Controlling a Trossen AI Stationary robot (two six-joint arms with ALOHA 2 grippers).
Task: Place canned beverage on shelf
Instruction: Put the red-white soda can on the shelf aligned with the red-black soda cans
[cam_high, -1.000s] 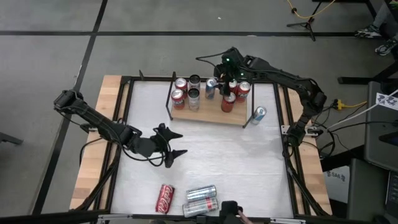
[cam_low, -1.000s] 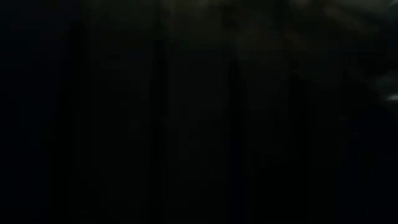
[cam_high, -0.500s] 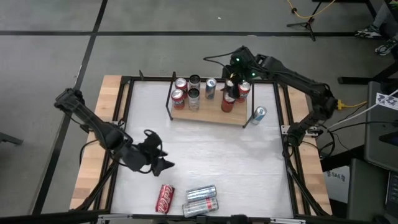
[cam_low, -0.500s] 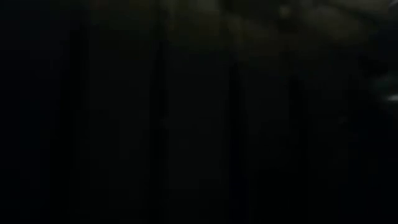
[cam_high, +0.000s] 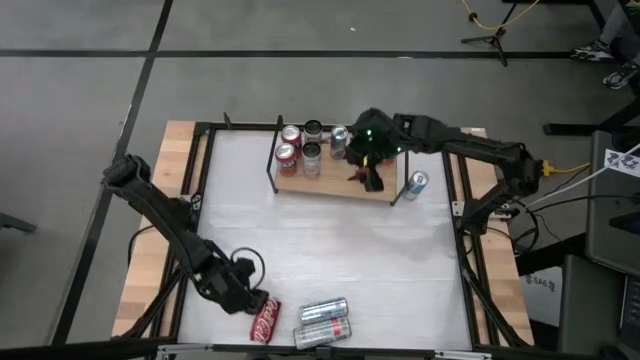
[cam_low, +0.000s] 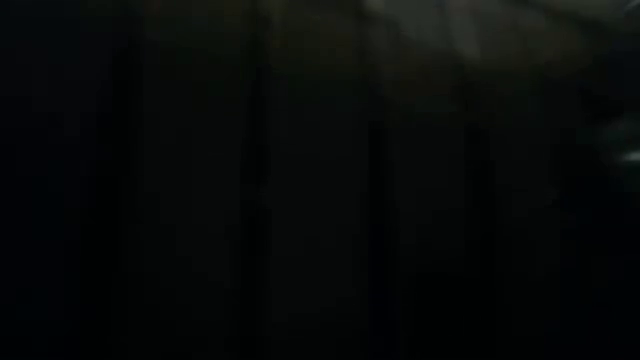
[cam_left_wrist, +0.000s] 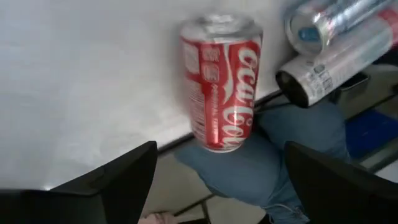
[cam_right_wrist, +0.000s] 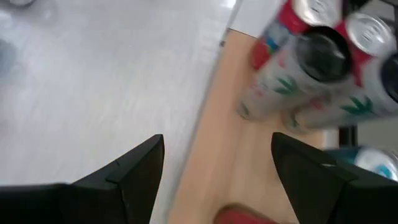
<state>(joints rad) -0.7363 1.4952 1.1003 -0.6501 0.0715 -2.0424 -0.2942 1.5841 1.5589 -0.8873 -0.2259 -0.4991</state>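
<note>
- A red cola can (cam_high: 264, 320) lies on its side at the near edge of the white table (cam_high: 330, 240), just beside two silver cans (cam_high: 323, 322) also lying down, so it is within the left arm's reach.
- The left end effector (cam_high: 250, 296) hovers just at the red can with its fingers spread wide and nothing between them, apparently lining up a grasp.
- The shelf (cam_high: 335, 185), at the far side of the table, carries upright cans (cam_high: 300, 150) at both ends and in the middle.
- The right end effector (cam_high: 368, 172) hangs over the shelf, open and empty.
</note>
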